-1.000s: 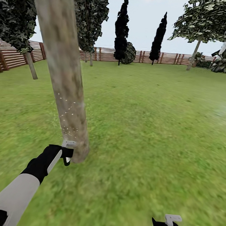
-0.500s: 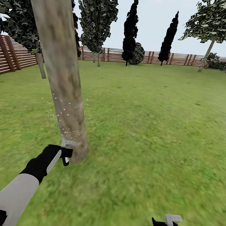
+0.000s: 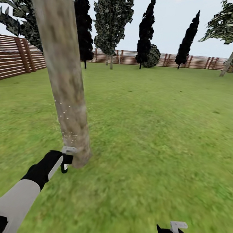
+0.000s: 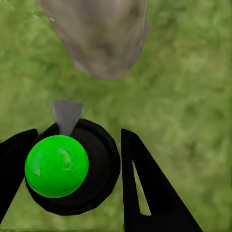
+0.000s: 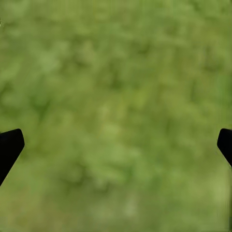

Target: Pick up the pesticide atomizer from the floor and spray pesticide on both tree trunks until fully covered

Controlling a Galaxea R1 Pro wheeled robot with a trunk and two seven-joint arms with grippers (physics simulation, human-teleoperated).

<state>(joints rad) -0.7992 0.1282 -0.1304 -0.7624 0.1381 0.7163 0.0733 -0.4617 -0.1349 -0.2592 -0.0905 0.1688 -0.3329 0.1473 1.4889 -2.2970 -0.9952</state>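
A thick mottled grey-brown tree trunk (image 3: 67, 92) rises close in front of me at the left, leaning slightly. Pale spray specks dot its lower part. My left gripper (image 3: 66, 159) is beside the trunk's base, shut on the pesticide atomizer (image 3: 69, 150), whose pale nozzle head nearly touches the bark. In the left wrist view the atomizer (image 4: 72, 169) is a black round body with a green ball and a grey nozzle aimed at the trunk (image 4: 99, 38), black fingers (image 4: 145, 193) on both sides. My right gripper (image 3: 174, 231) hangs open low over the grass (image 5: 116, 96).
Green lawn (image 3: 157, 126) stretches wide to the right and ahead. A brown slatted fence (image 3: 16, 57) runs along the left and the back. Dark cypress-like trees (image 3: 147, 28) stand by the back fence, and a tree with a pale slanted trunk (image 3: 231, 56) stands far right.
The whole view has swung left, so the fence and far trees have shifted right. The left gripper still holds the atomizer at the trunk's base, and the spray specks have shifted.
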